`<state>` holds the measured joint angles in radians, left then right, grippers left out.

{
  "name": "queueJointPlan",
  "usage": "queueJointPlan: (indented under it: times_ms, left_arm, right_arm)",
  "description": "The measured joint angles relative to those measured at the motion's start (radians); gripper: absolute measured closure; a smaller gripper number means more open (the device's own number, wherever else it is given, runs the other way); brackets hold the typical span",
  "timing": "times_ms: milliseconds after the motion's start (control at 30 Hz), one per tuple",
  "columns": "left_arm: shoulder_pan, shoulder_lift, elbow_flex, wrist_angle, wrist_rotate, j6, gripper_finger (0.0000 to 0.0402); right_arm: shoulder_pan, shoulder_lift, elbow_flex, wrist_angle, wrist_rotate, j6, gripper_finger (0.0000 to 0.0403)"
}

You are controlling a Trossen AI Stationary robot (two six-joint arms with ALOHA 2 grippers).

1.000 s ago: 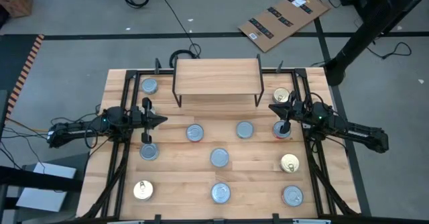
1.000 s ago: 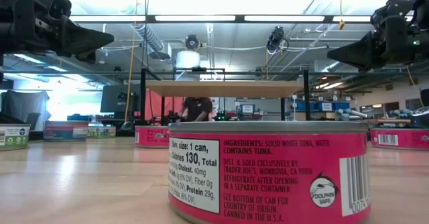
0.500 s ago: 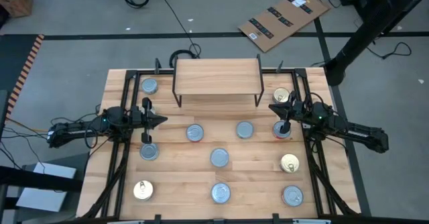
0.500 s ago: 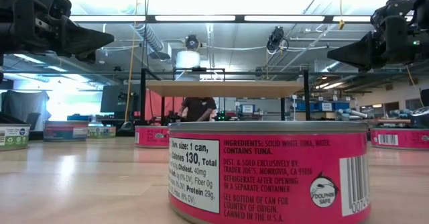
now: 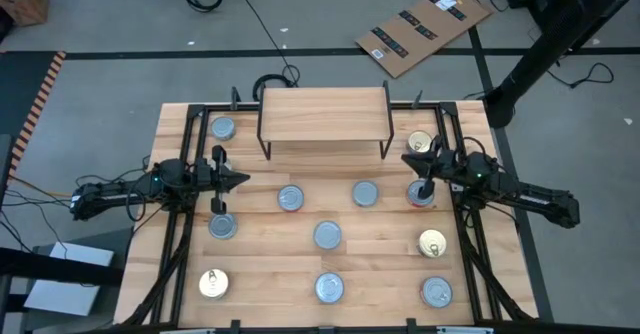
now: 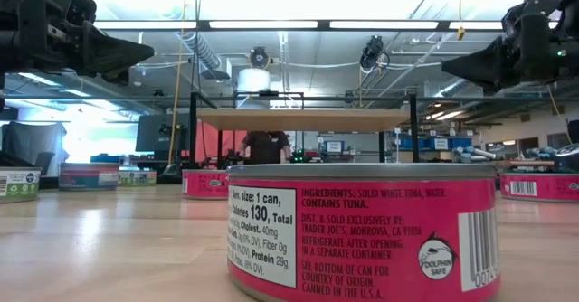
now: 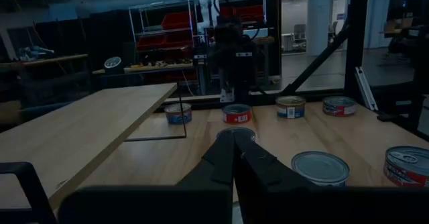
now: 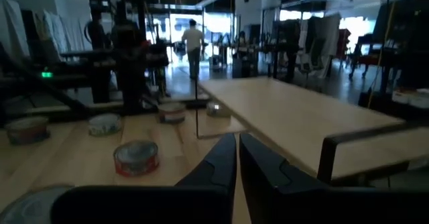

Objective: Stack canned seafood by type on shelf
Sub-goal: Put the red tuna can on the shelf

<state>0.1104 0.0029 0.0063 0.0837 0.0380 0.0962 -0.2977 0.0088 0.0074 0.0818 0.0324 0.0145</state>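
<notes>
Table: wooden top [image 5: 270, 274] in a black frame; grey floor all round, cardboard [image 5: 423, 29] lying beyond the far edge.
Shelf: shelf [image 5: 323, 113] stood bare at the far edge, long axis across the table.
Tins: tins [image 5: 327, 235] sat flat and scattered — none on the shelf; open lanes between them.
Left gripper: left gripper [image 5: 240, 179] hovered at the left side, fingers closed, empty.
Right gripper: right gripper [image 5: 407, 160] hovered at the right side — closed, empty.
Change: tins and left arm unchanged; right gripper had barely shifted.
</notes>
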Motion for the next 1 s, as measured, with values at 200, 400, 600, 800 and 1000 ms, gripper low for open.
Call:
queueJointPlan:
  times_ms: [200, 400, 600, 800, 1000]
  left_arm:
    - [0.0, 0.0, 0.0, 0.0, 0.0, 0.0, 0.0394]
    - [0.0, 0.0, 0.0, 0.0, 0.0, 0.0, 0.0394]
    - [0.0, 0.0, 0.0, 0.04, 0.0, 0.0, 0.0394]
    - [0.0, 0.0, 0.0, 0.062, 0.0, 0.0, 0.0394]
    - [0.0, 0.0, 0.0, 0.062, -0.002, 0.004, 0.0394]
  right_arm:
    - [0.0, 0.0, 0.0, 0.136, 0.0, 0.126, 0.0372]
    - [0.002, 0.0, 0.001, 0.18, -0.034, 0.168, 0.0385]
    - [0.004, 0.013, 0.016, 0.176, -0.095, 0.175, 0.0396]
    - [0.05, 0.132, 0.093, 0.171, -0.115, 0.108, 0.04]
    - [0.116, 0.348, 0.198, 0.171, -0.115, 0.055, 0.0401]
